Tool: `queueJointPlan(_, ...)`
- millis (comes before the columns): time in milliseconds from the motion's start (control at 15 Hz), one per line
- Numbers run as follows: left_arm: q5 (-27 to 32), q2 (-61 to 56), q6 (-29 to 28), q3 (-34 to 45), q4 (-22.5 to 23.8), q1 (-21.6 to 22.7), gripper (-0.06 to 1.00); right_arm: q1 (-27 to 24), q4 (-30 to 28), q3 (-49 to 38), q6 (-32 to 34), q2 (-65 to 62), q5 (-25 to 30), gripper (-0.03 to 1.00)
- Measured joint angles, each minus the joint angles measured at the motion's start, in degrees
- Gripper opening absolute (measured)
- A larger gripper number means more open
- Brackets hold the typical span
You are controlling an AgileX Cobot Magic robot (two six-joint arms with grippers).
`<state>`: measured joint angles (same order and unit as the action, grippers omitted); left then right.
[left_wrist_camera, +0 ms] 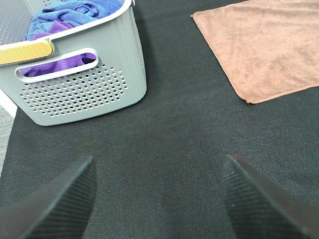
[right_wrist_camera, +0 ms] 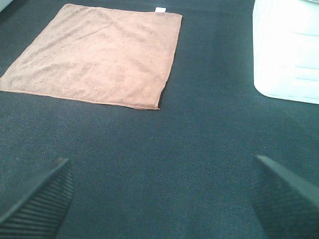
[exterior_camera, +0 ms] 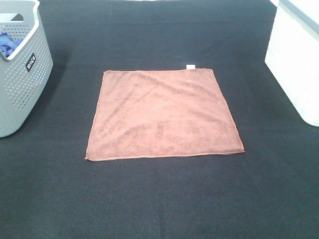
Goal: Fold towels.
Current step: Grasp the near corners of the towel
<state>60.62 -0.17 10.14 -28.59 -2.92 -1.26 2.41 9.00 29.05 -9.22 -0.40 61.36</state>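
The terracotta towel (exterior_camera: 163, 114) lies flat and unfolded in the middle of the dark table, with its small white tag (exterior_camera: 190, 66) on the far edge. It also shows in the left wrist view (left_wrist_camera: 264, 47) and in the right wrist view (right_wrist_camera: 97, 55). My left gripper (left_wrist_camera: 157, 194) is open and empty above bare table, apart from the towel's near left corner. My right gripper (right_wrist_camera: 162, 194) is open and empty above bare table, apart from the towel's near right corner. Neither gripper shows in the exterior high view.
A grey perforated basket (exterior_camera: 22, 74) stands at the left edge, holding blue and purple cloths (left_wrist_camera: 70, 15). A white bin (exterior_camera: 296, 59) stands at the right edge; it also shows in the right wrist view (right_wrist_camera: 286, 50). The dark table mat (exterior_camera: 159, 199) surrounds the towel.
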Motion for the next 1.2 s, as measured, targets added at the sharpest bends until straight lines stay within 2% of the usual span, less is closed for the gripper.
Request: queueJointPlan(1200,0.0,0.0,0.0,0.0,0.0,0.0,0.68,0.0,0.0,0.0,0.0,0.0,0.0,0.89)
